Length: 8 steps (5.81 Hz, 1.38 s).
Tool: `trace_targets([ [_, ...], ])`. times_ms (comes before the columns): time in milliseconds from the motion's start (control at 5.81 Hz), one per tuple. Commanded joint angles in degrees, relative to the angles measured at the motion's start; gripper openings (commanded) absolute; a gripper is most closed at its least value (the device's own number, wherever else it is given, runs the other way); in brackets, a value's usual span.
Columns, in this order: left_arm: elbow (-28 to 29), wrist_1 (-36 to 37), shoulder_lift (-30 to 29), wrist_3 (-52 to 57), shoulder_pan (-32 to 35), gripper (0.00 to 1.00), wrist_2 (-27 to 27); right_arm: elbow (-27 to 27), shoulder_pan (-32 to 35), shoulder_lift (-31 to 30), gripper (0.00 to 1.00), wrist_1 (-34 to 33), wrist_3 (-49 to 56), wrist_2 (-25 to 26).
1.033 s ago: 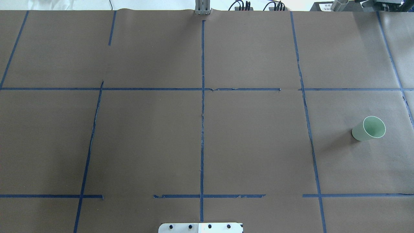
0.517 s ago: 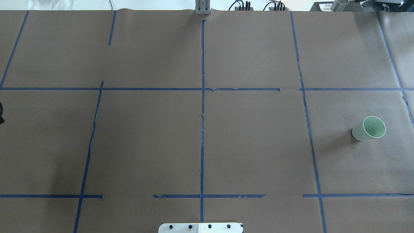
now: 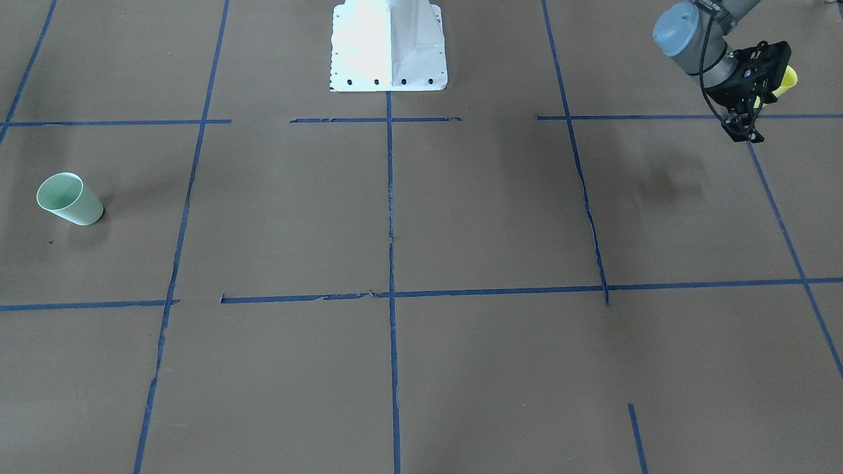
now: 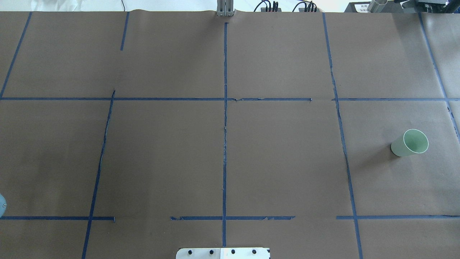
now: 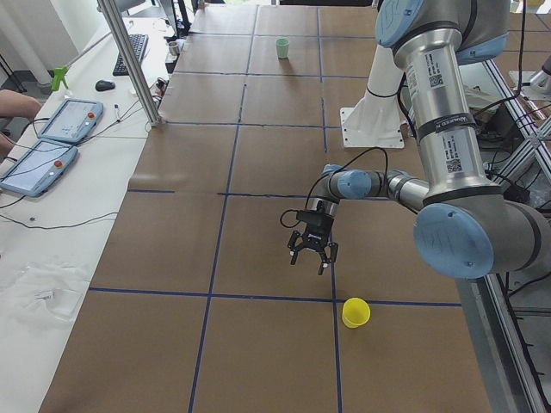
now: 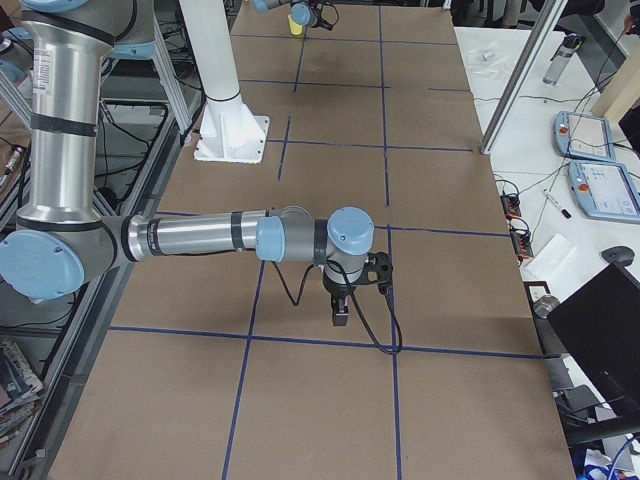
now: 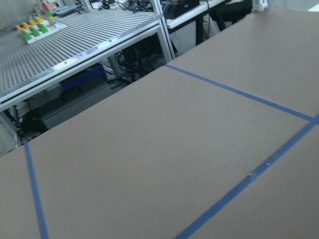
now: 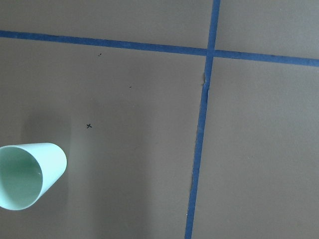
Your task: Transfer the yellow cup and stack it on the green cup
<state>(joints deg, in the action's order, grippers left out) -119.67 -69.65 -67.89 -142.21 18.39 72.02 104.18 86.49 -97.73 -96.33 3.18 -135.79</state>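
The yellow cup (image 5: pixel 355 311) stands upright on the brown table near its left end. It also shows in the front-facing view (image 3: pixel 786 79), partly behind my left gripper (image 3: pixel 745 128). My left gripper (image 5: pixel 312 261) is open and empty; it hangs above the table beside the cup without touching it. The green cup (image 4: pixel 410 142) stands upright at the far right, and also shows in the front-facing view (image 3: pixel 68 197) and the right wrist view (image 8: pixel 27 175). My right gripper (image 6: pixel 340 318) shows only in the exterior right view, low over the table; I cannot tell whether it is open.
The robot's white base plate (image 3: pixel 388 46) sits at the table's middle edge. Blue tape lines (image 4: pixel 225 118) divide the brown table cover. Tablets (image 5: pixel 52 138) and a metal post (image 5: pixel 138 73) stand on the white side bench. A metal rack (image 7: pixel 89 35) lies beyond the table's left end.
In the overhead view, a dark part at the left edge half a second ago is gone; a pale blue arm part now shows lower down. The green cup has not moved.
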Motion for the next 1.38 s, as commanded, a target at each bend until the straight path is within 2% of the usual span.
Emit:
trace_targets([
  [0, 0.6, 15.8, -4.0, -19.2, -5.4, 1.00, 4.0, 0.0, 0.0, 0.0, 1.00, 0.0, 0.1, 0.0],
  [172, 1.0, 19.2, -5.8, -24.5, -6.0, 1.00, 6.6, 0.3, 0.0, 0.1, 1.00, 0.1, 0.0, 0.0],
  [517, 2.6, 19.5, -6.2, -33.2, -6.3, 1.00, 10.7, 0.6, 0.0, 0.4, 1.00, 0.1, 0.1, 0.0],
  [689, 6.5, 19.1, -7.8, -36.1, -6.4, 1.00, 11.2, 1.7, 0.0, 0.4, 1.00, 0.1, 0.0, 0.0],
  [1205, 12.3, 16.4, -8.0, -38.6, -7.2, 1.00, 12.1, 2.9, 0.0, 0.4, 1.00, 0.1, -0.2, 0.0],
])
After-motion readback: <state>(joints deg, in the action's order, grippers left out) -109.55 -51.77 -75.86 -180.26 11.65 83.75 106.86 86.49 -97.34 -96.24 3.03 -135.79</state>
